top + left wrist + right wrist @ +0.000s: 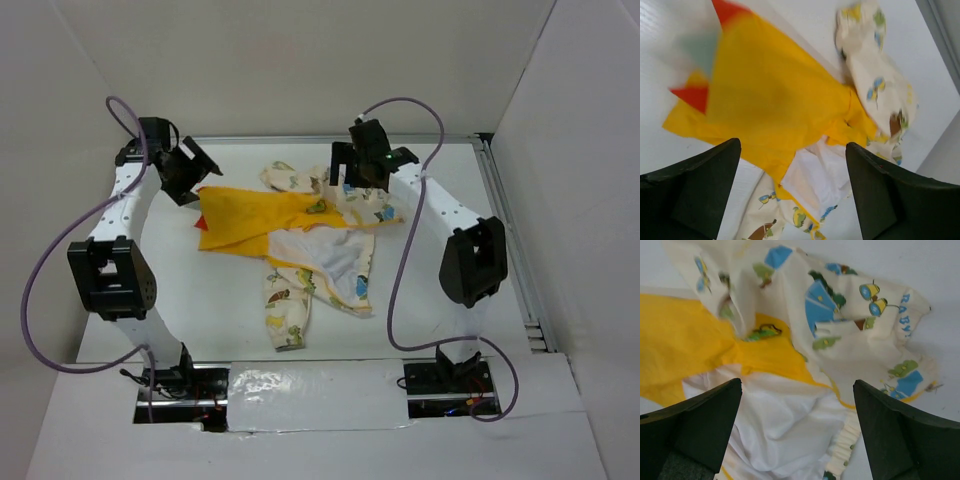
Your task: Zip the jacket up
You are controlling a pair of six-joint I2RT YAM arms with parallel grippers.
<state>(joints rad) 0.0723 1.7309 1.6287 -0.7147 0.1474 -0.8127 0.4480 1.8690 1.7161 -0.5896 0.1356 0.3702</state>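
Hovering over jacket, left jaws and right jaws spread empty, lettering readable only from right wrist

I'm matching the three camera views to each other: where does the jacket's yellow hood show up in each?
Top external: the yellow hood lies left of centre.
Left wrist: the hood fills the centre and upper left.
Right wrist: the hood sits at the left edge.
Shared landmark: the white lining bordering the hood, seen in all three.
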